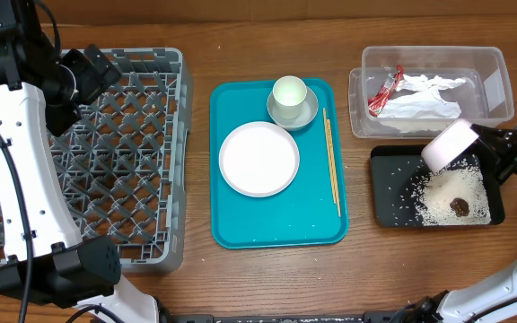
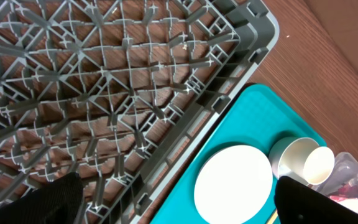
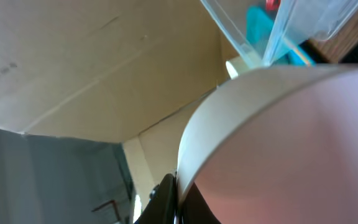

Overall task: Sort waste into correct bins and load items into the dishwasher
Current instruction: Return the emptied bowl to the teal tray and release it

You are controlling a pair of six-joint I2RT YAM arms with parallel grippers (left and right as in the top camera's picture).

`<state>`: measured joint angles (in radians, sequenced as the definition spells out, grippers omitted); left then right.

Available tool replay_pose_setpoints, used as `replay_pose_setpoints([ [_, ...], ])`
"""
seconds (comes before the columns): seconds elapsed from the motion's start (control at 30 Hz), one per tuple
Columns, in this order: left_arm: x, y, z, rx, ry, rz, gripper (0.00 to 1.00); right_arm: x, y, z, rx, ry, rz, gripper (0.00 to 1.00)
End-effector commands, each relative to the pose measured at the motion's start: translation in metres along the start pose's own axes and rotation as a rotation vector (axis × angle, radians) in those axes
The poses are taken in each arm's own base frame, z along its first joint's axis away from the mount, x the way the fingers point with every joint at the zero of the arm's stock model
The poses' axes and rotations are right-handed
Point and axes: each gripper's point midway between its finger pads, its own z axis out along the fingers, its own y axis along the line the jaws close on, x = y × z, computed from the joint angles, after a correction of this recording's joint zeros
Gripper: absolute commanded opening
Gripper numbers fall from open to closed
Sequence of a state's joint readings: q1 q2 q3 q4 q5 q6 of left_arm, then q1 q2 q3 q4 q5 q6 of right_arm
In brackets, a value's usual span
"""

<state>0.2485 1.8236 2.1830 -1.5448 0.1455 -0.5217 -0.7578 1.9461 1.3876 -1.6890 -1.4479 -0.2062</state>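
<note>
While the right gripper (image 1: 487,144) clamps the bowl (image 1: 450,144), tilted so rice (image 1: 433,205) can slide into the black tray (image 1: 380,213) at 4 o'clock | left gripper (image 1: 95,67): wide, empty, over dish rack (image 1: 142,152) at 9 o'clock

bright, even light; soft shadows; the bowl (image 3: 278,143) fills right wrist view, blurred

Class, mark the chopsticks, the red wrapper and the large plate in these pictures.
chopsticks (image 1: 332,161), overhead view, midway along the sticks.
red wrapper (image 1: 384,91), overhead view, middle of the wrapper.
large plate (image 1: 258,159), overhead view, centre of its face.
</note>
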Motion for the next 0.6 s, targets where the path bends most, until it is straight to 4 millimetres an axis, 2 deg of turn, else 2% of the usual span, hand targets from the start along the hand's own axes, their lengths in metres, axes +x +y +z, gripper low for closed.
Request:
replay_pose_setpoints([
  [0.0, 0.0, -0.002, 0.0, -0.004, -0.004, 0.001, 1.0, 0.001, 0.006, 0.001, -0.024, 0.001, 0.007, 0.04],
  [0.17, 0.0, -0.002, 0.0, -0.004, -0.003, 0.0, 1.0, 0.004, 0.001, 0.003, 0.011, 0.009, 0.055, 0.04],
  [0.23, 0.0, -0.002, 0.0, -0.004, -0.003, 0.0, 1.0, -0.014, 0.011, -0.002, -0.055, -0.019, -0.044, 0.04],
  [0.3, 0.0, -0.002, 0.0, -0.003, -0.004, 0.001, 1.0, -0.023, 0.002, -0.006, -0.011, -0.038, 0.024, 0.04],
  [0.37, 0.0, -0.002, 0.0, -0.004, -0.003, 0.0, 1.0, -0.015, -0.002, -0.006, 0.009, -0.03, 0.018, 0.04],
  [0.43, 0.0, -0.002, 0.0, -0.004, -0.004, 0.001, 1.0, -0.02, -0.004, -0.006, 0.024, -0.035, -0.16, 0.04],
  [0.5, 0.0, -0.002, 0.0, -0.004, -0.004, 0.0, 1.0, -0.02, -0.014, -0.007, 0.08, -0.035, -0.122, 0.04],
  [0.57, 0.0, -0.002, 0.0, -0.003, -0.004, 0.001, 1.0, -0.009, -0.011, -0.004, 0.067, -0.013, -0.109, 0.04],
])
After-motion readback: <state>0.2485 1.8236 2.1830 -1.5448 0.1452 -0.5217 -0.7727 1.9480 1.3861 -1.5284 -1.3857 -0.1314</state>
